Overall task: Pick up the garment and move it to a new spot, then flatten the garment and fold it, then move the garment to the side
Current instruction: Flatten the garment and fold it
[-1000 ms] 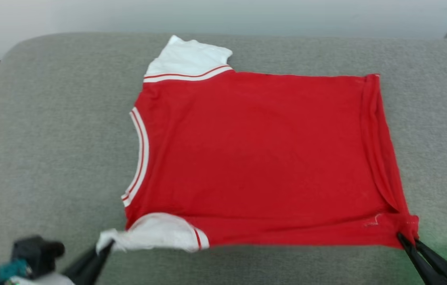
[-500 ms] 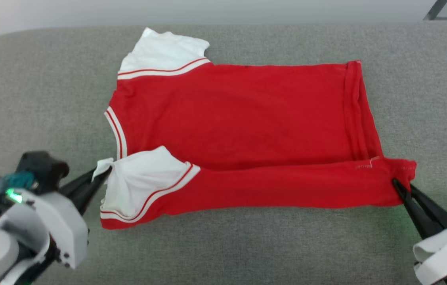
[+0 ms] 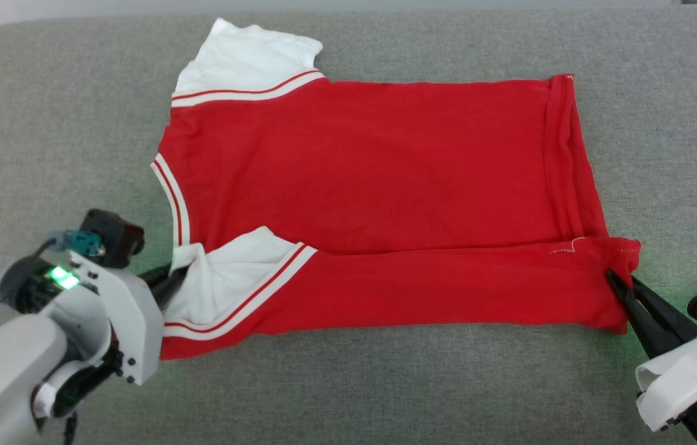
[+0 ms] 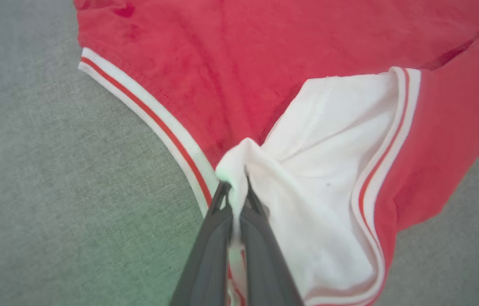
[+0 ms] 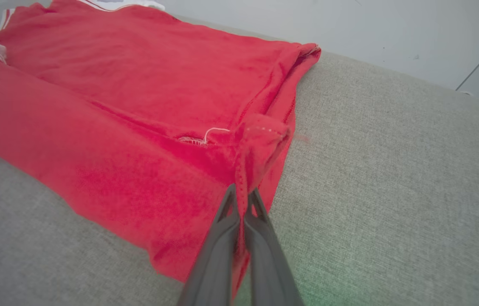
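The garment (image 3: 379, 167), a red jersey with white sleeves and striped trim, lies spread on the grey cushion, neck to the left and hem to the right. Its near long edge is folded over onto the body as a band (image 3: 447, 287). My left gripper (image 3: 170, 277) is shut on the white near sleeve (image 4: 307, 178), pinching its tip (image 4: 234, 168). My right gripper (image 3: 619, 283) is shut on the near hem corner (image 5: 260, 140), lifted slightly off the cushion. The far white sleeve (image 3: 249, 59) lies flat at the top left. No numerals show on the jersey.
The grey fabric cushion (image 3: 46, 123) carries the whole shirt, with bare room on the left, right and in front. A pale floor or wall (image 5: 392, 29) lies beyond the cushion's far edge.
Both grippers carried the near edge away from me over the shirt body, so a folded red band with the sleeve on top now lies there. The head camera shifted too.
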Motion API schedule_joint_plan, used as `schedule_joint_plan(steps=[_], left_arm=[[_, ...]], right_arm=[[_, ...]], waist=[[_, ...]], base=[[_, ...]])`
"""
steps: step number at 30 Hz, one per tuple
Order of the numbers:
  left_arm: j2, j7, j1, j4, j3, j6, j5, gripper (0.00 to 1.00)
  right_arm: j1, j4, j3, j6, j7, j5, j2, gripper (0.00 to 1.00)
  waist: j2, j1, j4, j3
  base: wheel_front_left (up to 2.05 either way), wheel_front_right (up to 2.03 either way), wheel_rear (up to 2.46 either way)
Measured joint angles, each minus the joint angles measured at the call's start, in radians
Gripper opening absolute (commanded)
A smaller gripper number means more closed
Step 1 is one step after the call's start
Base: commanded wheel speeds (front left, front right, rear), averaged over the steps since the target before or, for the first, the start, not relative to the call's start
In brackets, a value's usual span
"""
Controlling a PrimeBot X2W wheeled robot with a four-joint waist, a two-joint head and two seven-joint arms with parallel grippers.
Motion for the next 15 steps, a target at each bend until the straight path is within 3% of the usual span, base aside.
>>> schedule_joint_plan(steps=[2, 4, 5, 6, 7, 8, 9, 10, 15], left_arm=[[-0.022, 0.010, -0.001, 0.036, -0.006, -0.016, -0.012, 0.10], [-0.037, 0.016, -0.001, 0.067, -0.003, -0.026, -0.038, 0.29], [-0.043, 0.021, -0.001, 0.079, -0.004, -0.028, -0.045, 0.42], [-0.049, 0.026, -0.001, 0.091, -0.002, -0.030, -0.054, 0.45], [-0.054, 0.026, -0.001, 0.100, 0.001, -0.031, -0.062, 0.89], [-0.059, 0.026, -0.001, 0.106, 0.004, -0.030, -0.070, 1.00], [-0.062, 0.028, -0.001, 0.111, 0.006, -0.030, -0.075, 1.00], [-0.064, 0.030, -0.001, 0.114, 0.006, -0.031, -0.080, 1.00], [-0.063, 0.038, -0.001, 0.110, 0.008, -0.030, -0.091, 1.00]], right_arm=[[-0.006, 0.000, -0.002, 0.000, 0.015, 0.004, 0.005, 0.00], [-0.006, 0.000, -0.002, 0.000, 0.030, 0.007, 0.006, 0.00], [-0.007, 0.000, -0.002, 0.000, 0.043, 0.015, 0.006, 0.05], [-0.008, -0.001, -0.003, 0.000, 0.052, 0.019, 0.006, 0.13], [-0.010, -0.002, -0.003, 0.000, 0.062, 0.019, 0.005, 0.28], [-0.010, -0.002, -0.004, 0.000, 0.073, 0.022, 0.005, 0.42], [-0.010, -0.004, -0.004, 0.000, 0.083, 0.025, 0.005, 0.61], [-0.010, -0.007, -0.007, 0.000, 0.091, 0.028, 0.005, 1.00], [-0.008, -0.015, -0.013, 0.000, 0.153, 0.051, 0.007, 1.00]], waist=[[0.0000, 0.0000, 0.000, -0.001], [0.0000, 0.0000, 0.000, -0.003], [0.0000, 0.0000, 0.000, -0.005], [0.0000, 0.0000, 0.001, -0.007], [0.0000, 0.0000, 0.001, -0.010], [0.0000, 0.0000, 0.002, -0.012], [0.0000, 0.0000, 0.003, -0.015], [0.0000, 0.0000, 0.004, -0.019], [0.0000, 0.0000, 0.010, -0.043]], base=[[0.00, 0.00, 0.00], [0.00, 0.00, 0.00], [0.00, 0.00, 0.00], [0.00, 0.00, 0.00], [0.00, 0.00, 0.00], [0.00, 0.00, 0.00], [0.00, 0.00, 0.00], [0.00, 0.00, 0.00], [0.00, 0.00, 0.00]])
